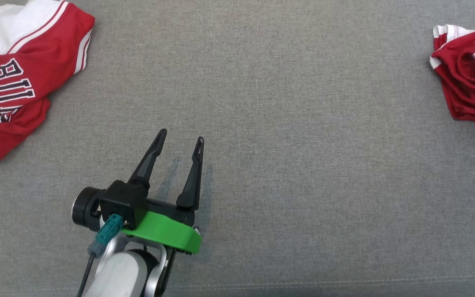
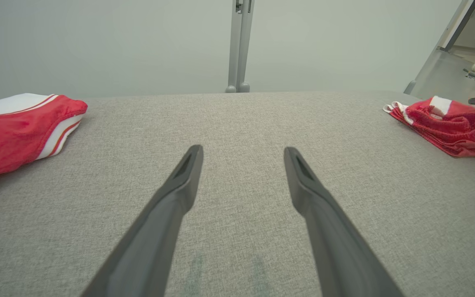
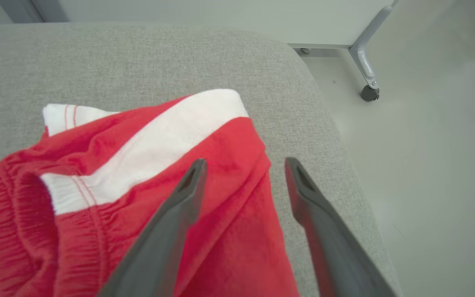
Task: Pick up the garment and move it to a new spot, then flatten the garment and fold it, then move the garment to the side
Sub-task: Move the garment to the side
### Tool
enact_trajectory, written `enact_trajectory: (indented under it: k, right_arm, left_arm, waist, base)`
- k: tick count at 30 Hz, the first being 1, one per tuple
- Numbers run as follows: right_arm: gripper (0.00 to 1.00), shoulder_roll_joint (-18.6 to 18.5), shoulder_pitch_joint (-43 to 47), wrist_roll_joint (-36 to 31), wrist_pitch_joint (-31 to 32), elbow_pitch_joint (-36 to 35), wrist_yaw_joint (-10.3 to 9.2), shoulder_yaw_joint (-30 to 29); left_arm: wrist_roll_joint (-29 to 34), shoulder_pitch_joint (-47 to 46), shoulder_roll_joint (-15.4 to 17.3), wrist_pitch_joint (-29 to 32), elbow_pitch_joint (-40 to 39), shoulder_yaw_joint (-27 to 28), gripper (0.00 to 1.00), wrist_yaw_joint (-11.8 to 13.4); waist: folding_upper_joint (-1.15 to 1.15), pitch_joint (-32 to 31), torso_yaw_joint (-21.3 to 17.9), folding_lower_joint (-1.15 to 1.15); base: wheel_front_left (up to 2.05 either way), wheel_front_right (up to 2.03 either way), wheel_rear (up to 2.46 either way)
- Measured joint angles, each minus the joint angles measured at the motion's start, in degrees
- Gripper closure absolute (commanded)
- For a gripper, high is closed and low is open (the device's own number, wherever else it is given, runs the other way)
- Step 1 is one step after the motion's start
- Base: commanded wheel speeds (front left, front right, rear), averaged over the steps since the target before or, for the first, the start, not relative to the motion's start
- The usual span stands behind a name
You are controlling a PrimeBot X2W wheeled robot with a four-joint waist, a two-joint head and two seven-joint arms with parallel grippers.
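Looking down at the grey bench (image 1: 287,123), I see a red jersey (image 1: 19,82) bunched at the far left and red shorts (image 1: 468,78) crumpled at the far right edge. My left tool (image 1: 181,135) hangs open over bare bench; my right tool (image 3: 245,161) stands open above the shorts, gripping nothing. Neither garment lies flat, so I judge flattening and folding are left to do.

Black, white-edged letters run sideways across the red jersey (image 1: 27,53), and "BU" reads clear. A third letter slips into a fold, and the figure beside them can't be read.
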Motion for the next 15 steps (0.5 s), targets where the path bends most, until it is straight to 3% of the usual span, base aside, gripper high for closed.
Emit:
enact_trajectory:
  k: [8,15]
  right_arm:
    - [0.00,0.3,0.0,0.0,-2.1,1.8,-0.62,-0.8]
    - [0.00,4.3,0.0,0.5,-6.0,1.7,-0.67,-1.5]
  left_arm:
    - [0.0,0.0,0.0,0.0,-0.2,0.0,0.00,0.0]
    - [0.0,0.0,0.0,-0.1,0.4,0.9,0.00,0.0]
  waist:
    - [0.00,0.0,-0.7,0.00]
    - [0.00,-1.4,-1.8,0.00]
  base:
    - [0.00,0.00,0.00]
    - [0.00,0.00,0.00]
